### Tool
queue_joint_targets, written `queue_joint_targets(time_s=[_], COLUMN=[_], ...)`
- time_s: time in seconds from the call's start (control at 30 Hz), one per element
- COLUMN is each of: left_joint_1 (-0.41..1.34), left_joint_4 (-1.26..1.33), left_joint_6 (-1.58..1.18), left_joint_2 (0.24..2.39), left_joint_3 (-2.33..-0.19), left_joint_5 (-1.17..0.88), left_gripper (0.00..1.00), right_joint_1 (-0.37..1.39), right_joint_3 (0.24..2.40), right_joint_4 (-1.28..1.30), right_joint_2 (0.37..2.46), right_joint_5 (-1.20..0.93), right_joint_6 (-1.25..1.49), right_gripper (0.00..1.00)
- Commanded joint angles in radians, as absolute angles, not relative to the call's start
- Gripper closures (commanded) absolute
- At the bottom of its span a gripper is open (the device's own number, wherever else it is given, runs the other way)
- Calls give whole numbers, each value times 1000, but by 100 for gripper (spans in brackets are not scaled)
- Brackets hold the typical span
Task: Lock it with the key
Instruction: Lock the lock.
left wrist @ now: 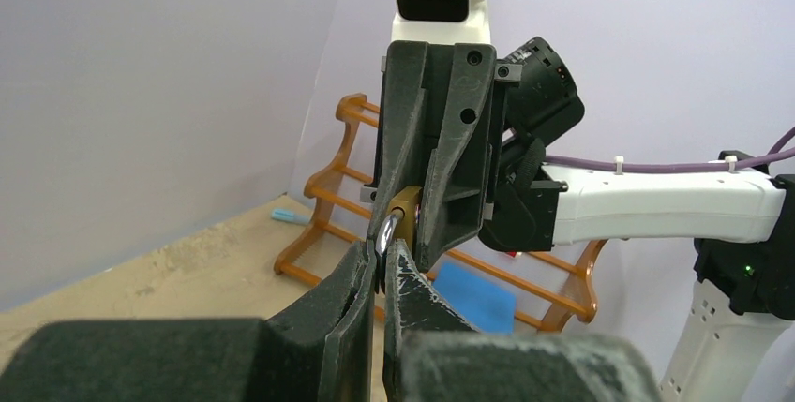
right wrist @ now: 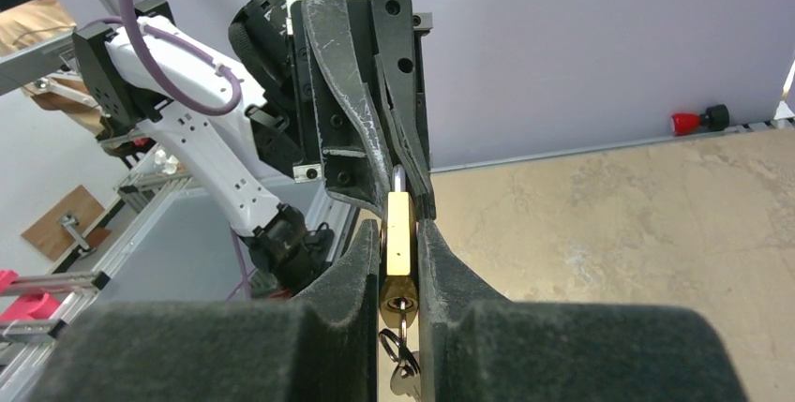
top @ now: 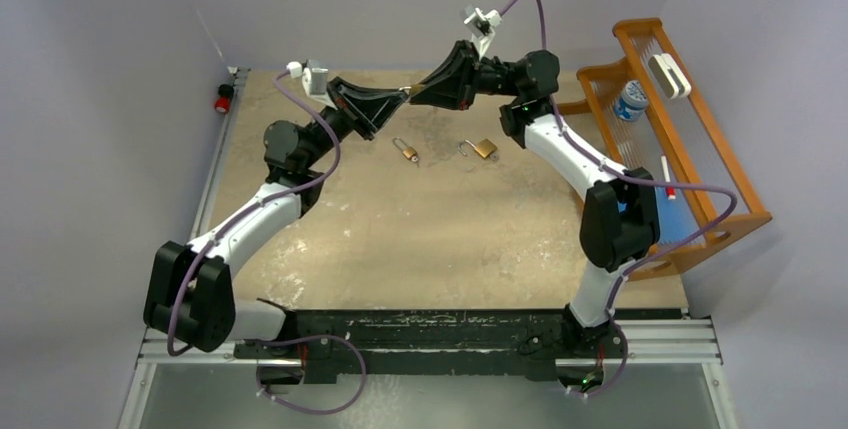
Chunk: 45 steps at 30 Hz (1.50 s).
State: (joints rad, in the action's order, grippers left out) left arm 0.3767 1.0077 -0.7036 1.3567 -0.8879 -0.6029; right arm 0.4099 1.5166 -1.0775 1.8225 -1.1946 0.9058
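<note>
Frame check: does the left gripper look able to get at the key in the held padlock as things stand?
Probably not. The left gripper is shut on the shackle, while the key hangs at the opposite end of the padlock, deep inside the right gripper.

Robotics lab: rail-framed table [top: 450, 239]

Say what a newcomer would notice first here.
The two arms meet tip to tip in the air over the far side of the table. The right gripper clamps a brass padlock by its body, and the left gripper pinches its shackle. A key ring dangles from its keyhole end. Two more padlocks lie on the table below.
</note>
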Motion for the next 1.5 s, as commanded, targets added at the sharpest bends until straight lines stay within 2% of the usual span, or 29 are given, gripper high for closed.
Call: queue_joint_targets(time_s=[0.0, 0.23, 0.4, 0.57, 0.67, 0.8, 1.03, 1.23, 1.47], left_joint_1=[420, 301, 335, 405, 403, 400, 327, 402, 422], left_joint_4=[880, 991, 1031, 1106, 1052, 921, 884, 931, 963], left_joint_6=[-657, -766, -800, -838, -795, -685, -667, -698, -709], left_joint_2=[1327, 1256, 1311, 1364, 1340, 1292, 1246, 1319, 1322], left_joint_3=[-888, -845, -854, -864, -863, -864, -852, -874, -877], left_joint_5=[-681, -689, -700, -689, -679, -640, -655, -662, -654], left_gripper=[100, 100, 100, 100, 100, 100, 100, 100, 100], right_joint_1=[517, 380, 436, 494, 492, 466, 361, 459, 497], right_joint_3=[1512, 1396, 1417, 1443, 1435, 1415, 1354, 1440, 1455], right_joint_4=[-1055, -1140, -1044, -1111, -1101, -891, -892, -730, -801], right_joint_2=[1733, 1649, 1664, 1730, 1723, 1651, 1585, 1637, 1698], right_joint_5=[-1163, -1168, -1124, -1118, -1132, -1123, -1111, -1060, -1074], right_joint_6=[854, 921, 832, 886, 869, 701, 707, 568, 625], right_gripper=[100, 100, 100, 100, 100, 100, 100, 100, 100])
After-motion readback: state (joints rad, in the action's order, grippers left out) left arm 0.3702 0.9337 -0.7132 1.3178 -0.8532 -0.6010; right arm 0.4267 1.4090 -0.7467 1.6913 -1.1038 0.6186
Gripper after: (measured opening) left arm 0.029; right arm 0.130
